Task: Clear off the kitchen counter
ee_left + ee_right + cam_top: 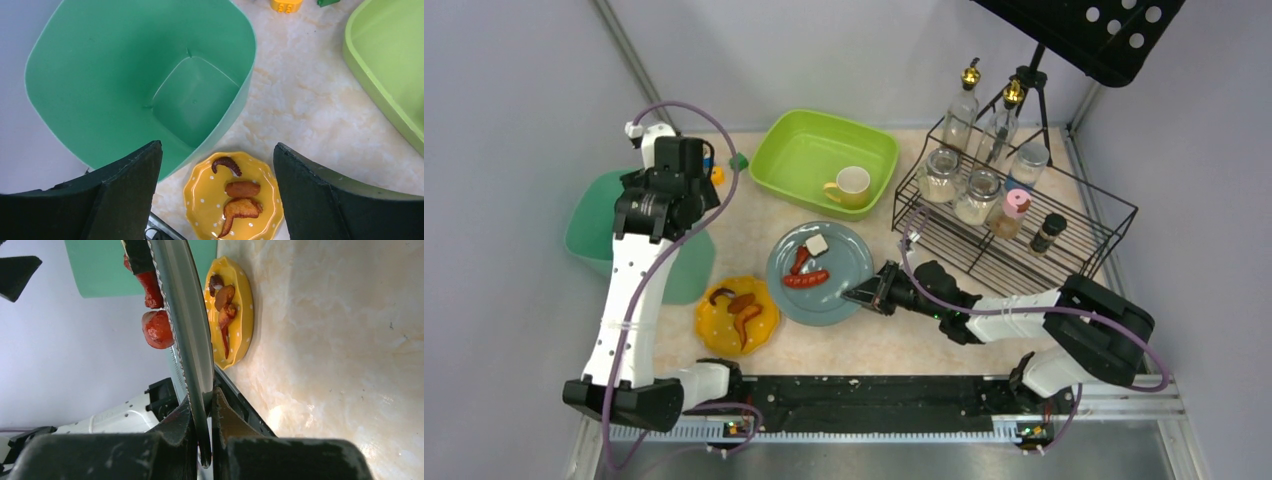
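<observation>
Above the beige mottled kitchen counter (pixel 864 335) I hold up a grey-blue plate (pixel 844 285) with red sausages (pixel 807 279) and a white cube (pixel 817 244). My right gripper (pixel 871 292) is shut on this plate's right rim; in the right wrist view the rim (pixel 187 330) runs between the fingers (pixel 227 417). A yellow dotted plate (pixel 714 325) with brown food pieces (pixel 742 305) lies at the front left; it also shows in the left wrist view (pixel 200 197). My left gripper (pixel 217 192) is open and empty, high above the yellow plate and the teal bin (pixel 100 75).
A lime tub (pixel 799 150) at the back holds a yellow-and-white mug (pixel 852 186). A black wire rack (pixel 1064 225) with bottles and jars stands at the right. A small yellow block (pixel 717 176) and a green block (pixel 739 161) lie near the left arm. A black rail (pixel 874 392) runs along the front.
</observation>
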`<state>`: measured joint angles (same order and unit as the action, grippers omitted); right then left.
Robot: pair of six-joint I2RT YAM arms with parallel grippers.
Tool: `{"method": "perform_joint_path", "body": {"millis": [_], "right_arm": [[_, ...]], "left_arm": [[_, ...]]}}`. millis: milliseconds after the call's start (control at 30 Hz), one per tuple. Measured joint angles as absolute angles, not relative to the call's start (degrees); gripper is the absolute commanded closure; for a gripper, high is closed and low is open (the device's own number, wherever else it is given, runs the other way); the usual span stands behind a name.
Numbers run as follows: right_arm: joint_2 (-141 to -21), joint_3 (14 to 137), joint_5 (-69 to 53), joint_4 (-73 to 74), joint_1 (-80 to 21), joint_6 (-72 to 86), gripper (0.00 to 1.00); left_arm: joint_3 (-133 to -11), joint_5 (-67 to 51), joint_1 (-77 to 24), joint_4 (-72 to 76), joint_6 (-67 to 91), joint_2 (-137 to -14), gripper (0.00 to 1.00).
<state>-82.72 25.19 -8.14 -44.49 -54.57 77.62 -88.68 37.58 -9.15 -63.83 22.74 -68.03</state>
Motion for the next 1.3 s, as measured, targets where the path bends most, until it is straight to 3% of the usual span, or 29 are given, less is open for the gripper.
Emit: {"method": "perform_joint_path", "body": {"millis": [367, 733, 1000, 1200, 1233, 1300], "right_arm": [[-83.3, 25.2, -10.9, -46.1, -53.6, 78.1, 1.00], [-83.7, 25.2, -13.8, -48.9, -50.7, 79.7, 1.00], [-83.7, 24.7, -14.6, -51.0, -50.5, 80.2, 1.00], [-83.7, 23.7, -14.7, -51.9, -50.4, 80.8, 1.00], [-83.7, 23.6, -14.7, -51.8, -50.4, 80.8, 1.00], [-83.5, 23.0, -14.7, -51.7, -50.4, 80.9, 1.00]], "left_arm": [[-92.1, 32.8, -3.2, -63.0, 18.0, -78.7, 0.12], [-91.3, 29.5, -0.5, -63.0, 17.4, -80.3, 0.32], [-89.4, 27.0, -0.5, -62.5, 16.9, -80.6, 0.57], [-88.7, 26.8, -0.5, -62.2, 16.5, -80.9, 0.85], [-88.7, 26.5, -0.5, -62.1, 16.4, -80.9, 0.96], [-88.7, 25.6, -0.5, -61.7, 16.1, -80.9, 1.00]]}}
